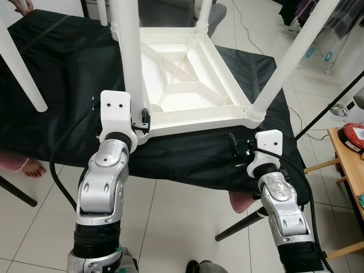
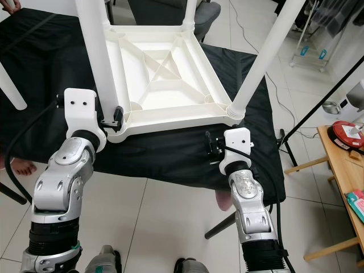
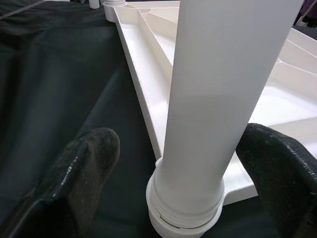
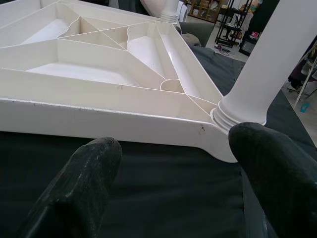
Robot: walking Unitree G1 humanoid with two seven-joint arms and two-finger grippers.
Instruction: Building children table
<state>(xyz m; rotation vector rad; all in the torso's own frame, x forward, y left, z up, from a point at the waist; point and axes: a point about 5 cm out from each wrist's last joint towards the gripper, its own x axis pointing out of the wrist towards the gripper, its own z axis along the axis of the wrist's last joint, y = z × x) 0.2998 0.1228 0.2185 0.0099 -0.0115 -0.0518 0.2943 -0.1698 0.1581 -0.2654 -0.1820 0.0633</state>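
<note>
Plainly, the white plastic children's table (image 1: 187, 85) lies upside down on a worktop draped in black cloth (image 1: 68, 114), its ribbed underside up and its legs pointing toward the ceiling. It looks like hollow moulded plastic: light for its bulk, stiff, smooth and rather slippery, so a round leg could turn or slide between hard fingers. The best hold is probably low on a leg, just above the threaded collar, where the tube is firmest and a twist goes straight into the socket.

The left gripper (image 3: 173, 163) is at the near left corner, its fingers (image 3: 79, 168) spread wide to either side of the near left leg (image 3: 218, 99), apparently not pressing it; the collar sits in its corner socket. The right gripper (image 4: 173, 163) hangs just short of the near right corner, fingers wide open and holding nothing, with the near right leg (image 4: 267, 74) standing in its socket just ahead.

No brand, label or writing can be read on the table; the red item (image 1: 354, 135) on the wooden side table (image 1: 352, 170) has markings too small to read.
</note>
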